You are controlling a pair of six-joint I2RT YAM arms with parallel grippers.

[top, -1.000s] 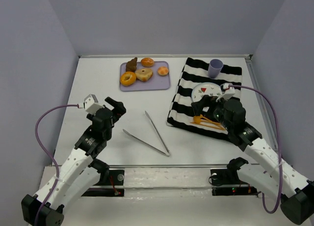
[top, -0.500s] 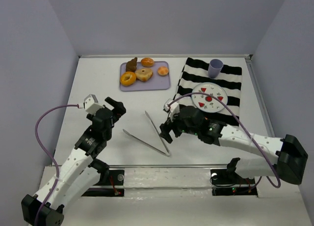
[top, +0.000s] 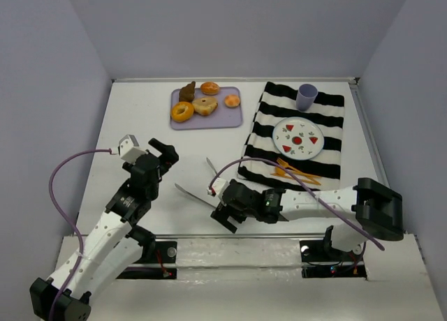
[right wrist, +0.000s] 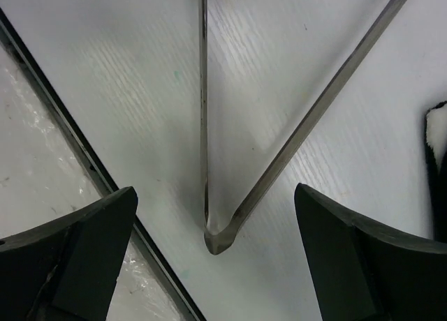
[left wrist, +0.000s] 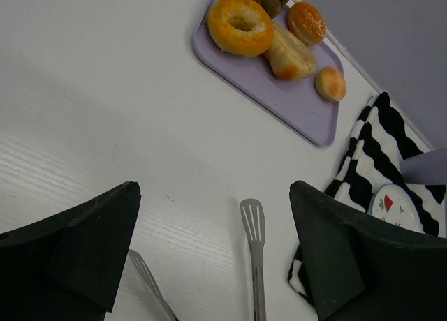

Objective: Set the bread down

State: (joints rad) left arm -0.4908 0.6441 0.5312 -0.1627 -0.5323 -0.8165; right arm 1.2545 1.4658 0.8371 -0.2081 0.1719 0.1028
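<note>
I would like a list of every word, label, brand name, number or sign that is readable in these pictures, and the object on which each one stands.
No text can be read in any view.
The plate bears only red wedge pictures and small dark marks, too small to tell, not legible as letters.
The purple tray, striped cloth, cup and tongs show no print.

Bread (top: pixel 205 106): pale tan-beige
Doughnut (top: pixel 182 112): glossy orange
Buns (top: pixel 210 88): orange
Pastry (top: pixel 187 93): dark brown
Tray (top: pixel 225 119): plain lilac
Cloth (top: pixel 334 144): black and white stripes
Plate (top: pixel 297 137): white, red wedges, small green specks
Cup (top: pixel 306 97): lilac
Fork (top: pixel 297 172): orange
Tongs (top: pixel 188 192): silver
Table (top: pixel 140 118): white
Walls (top: pixel 237 28): pale lavender-grey
</note>
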